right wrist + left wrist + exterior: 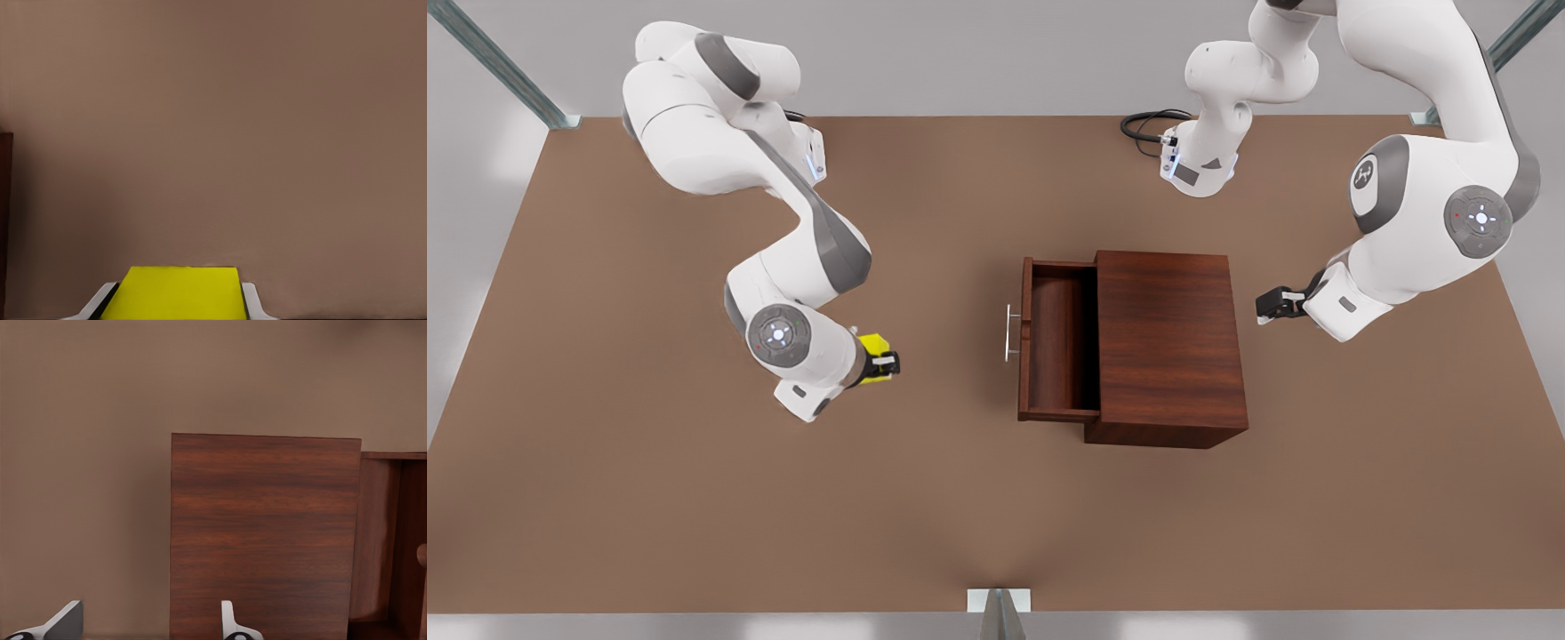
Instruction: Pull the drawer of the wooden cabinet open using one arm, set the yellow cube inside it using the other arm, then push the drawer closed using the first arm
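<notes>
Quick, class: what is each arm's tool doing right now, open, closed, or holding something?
Left tool: open, empty, beside the wooden cabinet, opposite its pulled-out drawer.
Right tool: closed on the yellow cube.

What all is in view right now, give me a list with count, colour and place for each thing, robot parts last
wooden cabinet: one, dark reddish-brown, mid-table, toward the front view's right.
drawer: one, same reddish-brown, pulled open toward the front view's left, nothing inside; silver bar handle on its front.
yellow cube: one, bright yellow, held in the right end effector, at the front view's left of the drawer.
table: one, brown, under everything.
cable: one, black, coiled at the far table edge.
right end effector: one, black with pale fingers, shut on the yellow cube.
left end effector: one, black, open, waiting beside the wooden cabinet at the front view's right.
</notes>
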Tool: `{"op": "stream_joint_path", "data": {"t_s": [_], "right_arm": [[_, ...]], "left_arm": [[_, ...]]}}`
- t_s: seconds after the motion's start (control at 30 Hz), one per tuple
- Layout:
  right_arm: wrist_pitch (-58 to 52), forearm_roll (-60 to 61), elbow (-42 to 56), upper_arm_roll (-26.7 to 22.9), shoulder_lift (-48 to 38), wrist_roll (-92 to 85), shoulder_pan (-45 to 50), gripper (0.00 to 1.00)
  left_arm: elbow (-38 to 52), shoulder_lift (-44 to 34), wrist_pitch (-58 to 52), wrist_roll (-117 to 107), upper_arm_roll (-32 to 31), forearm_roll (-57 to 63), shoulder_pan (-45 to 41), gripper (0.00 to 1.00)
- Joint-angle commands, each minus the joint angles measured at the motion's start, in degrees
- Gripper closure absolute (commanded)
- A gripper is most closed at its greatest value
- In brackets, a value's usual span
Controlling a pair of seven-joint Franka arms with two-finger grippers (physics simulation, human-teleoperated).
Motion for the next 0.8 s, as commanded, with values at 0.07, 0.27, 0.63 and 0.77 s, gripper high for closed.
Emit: {"op": "stream_joint_path", "data": {"t_s": [0.07, 0.27, 0.63, 0.77], "right_arm": [[2.35, 1.16, 1.26, 0.02, 0.79, 62.41, 5.13, 0.50], [10.44, 0.99, 4.25, -2.61, 4.74, 79.47, 18.93, 0.50], [19.32, 0.99, 10.48, -7.89, 11.33, 88.97, 29.83, 0.49], [21.78, 0.99, 12.16, -9.47, 13.00, 90.29, 31.59, 0.49]], "left_arm": [[-0.03, -0.06, -0.03, 0.02, 0.02, 0.03, 0.05, 0.00], [-1.44, -1.38, -2.06, -0.42, -0.34, -0.15, -0.30, 0.00], [-0.30, -1.55, -2.23, 0.11, -0.60, 0.29, -0.74, 0.00], [0.84, -1.20, -1.97, -0.42, -1.13, 0.47, -2.50, 0.00]]}}
